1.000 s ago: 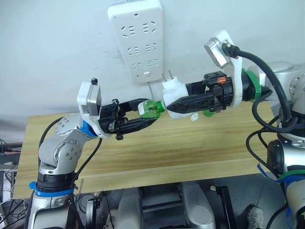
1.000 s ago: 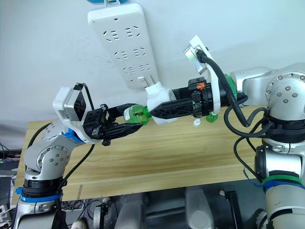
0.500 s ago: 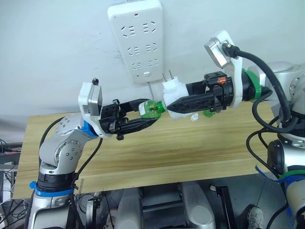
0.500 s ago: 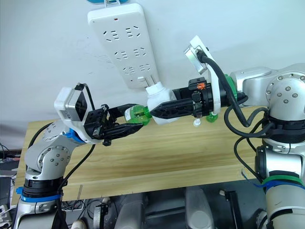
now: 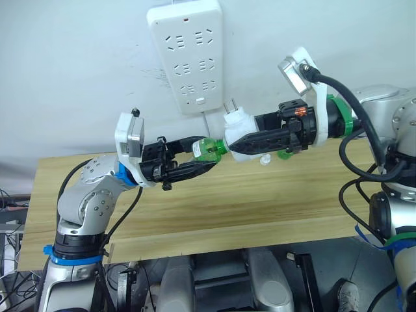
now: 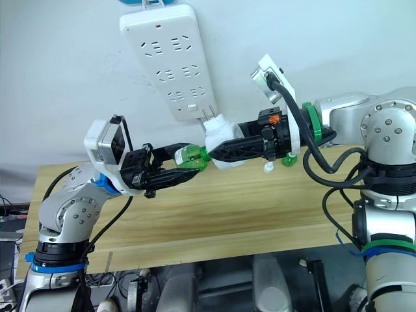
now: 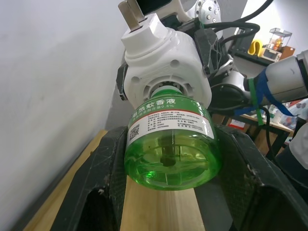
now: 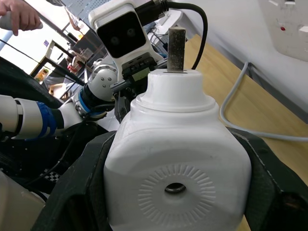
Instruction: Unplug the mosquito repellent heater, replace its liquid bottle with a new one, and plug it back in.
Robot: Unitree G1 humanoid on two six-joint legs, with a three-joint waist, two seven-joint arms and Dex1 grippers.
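The white mosquito repellent heater (image 5: 238,127) hangs unplugged in the air above the table, its two prongs pointing up toward the power strip. My right gripper (image 5: 233,140) is shut on its sides, as the right wrist view shows around the heater (image 8: 178,168). A capless green liquid bottle (image 5: 207,148) sits with its neck in the heater's underside. My left gripper (image 5: 203,155) is shut on this bottle (image 7: 168,144). The old one (image 5: 283,155) lies on the table behind my right gripper, partly hidden, a whitish cap (image 5: 264,160) showing.
A long white power strip (image 5: 188,52) hangs on the wall just above the heater, its cable (image 5: 207,121) dropping behind it. The wooden table (image 5: 247,201) runs below both arms. A person's hand (image 8: 19,14) shows far off in the right wrist view.
My left wrist has stayed about in place. Bottle and heater stay joined at about the same spot.
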